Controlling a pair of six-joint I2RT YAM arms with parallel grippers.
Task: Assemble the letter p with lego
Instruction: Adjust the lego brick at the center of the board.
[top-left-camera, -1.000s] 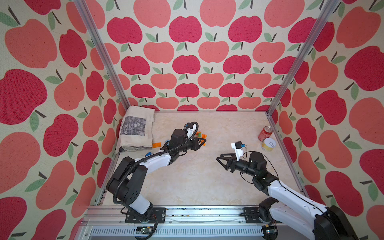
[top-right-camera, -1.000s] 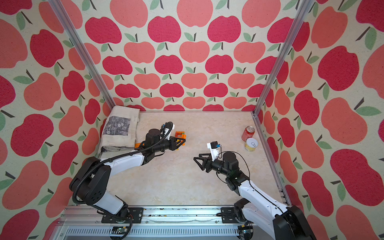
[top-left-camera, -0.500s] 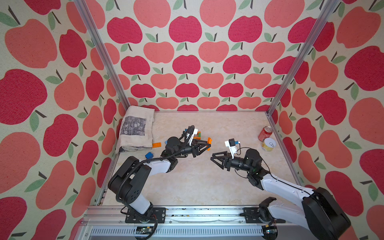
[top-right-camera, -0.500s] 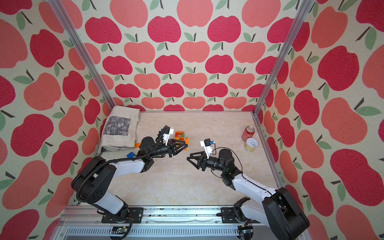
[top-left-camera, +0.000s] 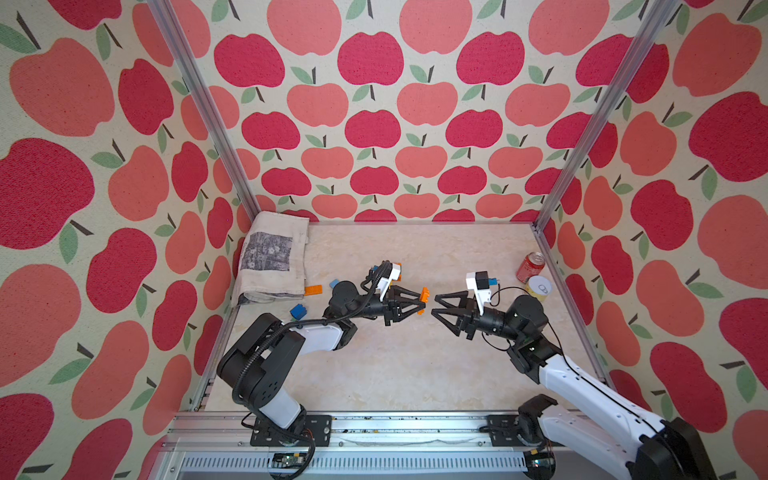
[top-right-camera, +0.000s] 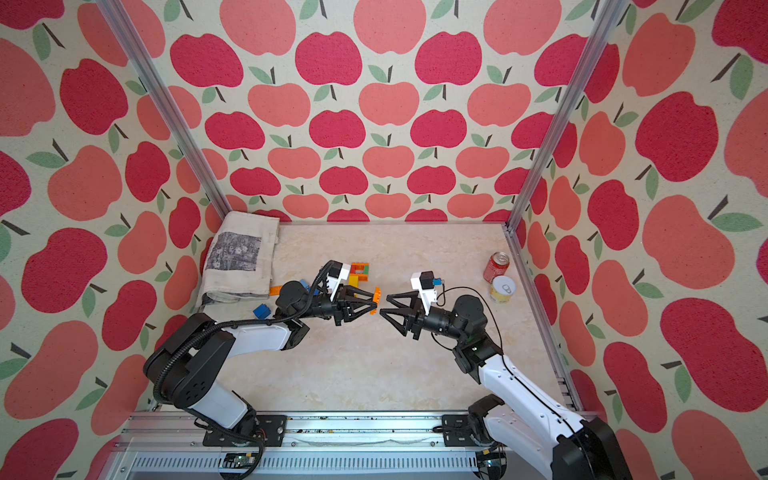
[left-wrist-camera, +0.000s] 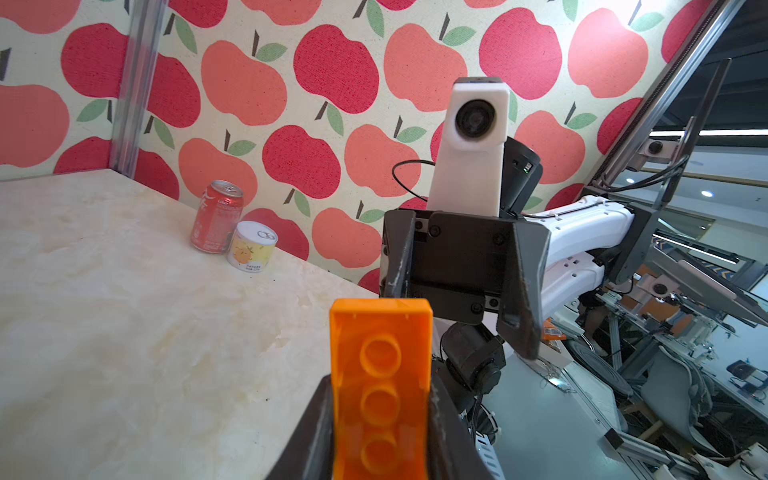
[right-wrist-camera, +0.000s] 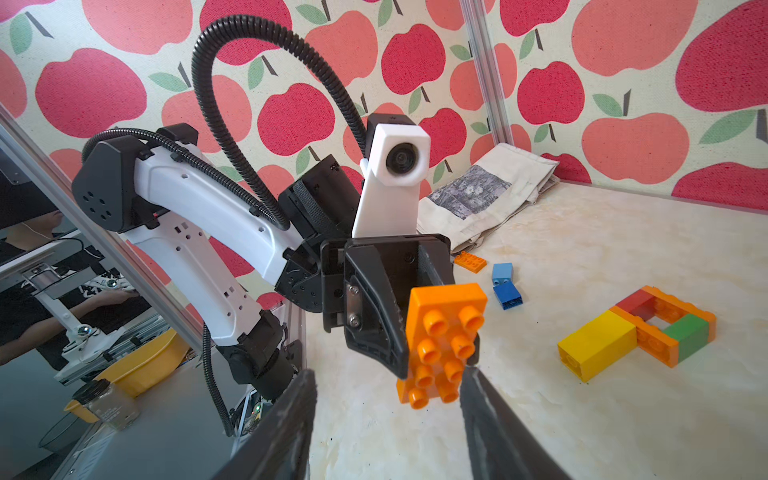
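Observation:
My left gripper is shut on an orange lego brick, held off the table near the middle. In the left wrist view the brick stands clamped between both fingers. My right gripper faces it tip to tip, open, with nothing gripped. In the right wrist view the studded brick hangs just in front of my open fingers. A joined piece of yellow, orange, red and green lego lies flat on the table behind the left gripper.
Loose on the table near the left arm are a flat orange brick, a blue one and a light blue one. A folded cloth bag lies at the back left. A red can and a yellow tin stand by the right wall.
The left gripper has risen from the joined piece and swung toward the middle with the orange brick. The right gripper has risen to meet it, still open.

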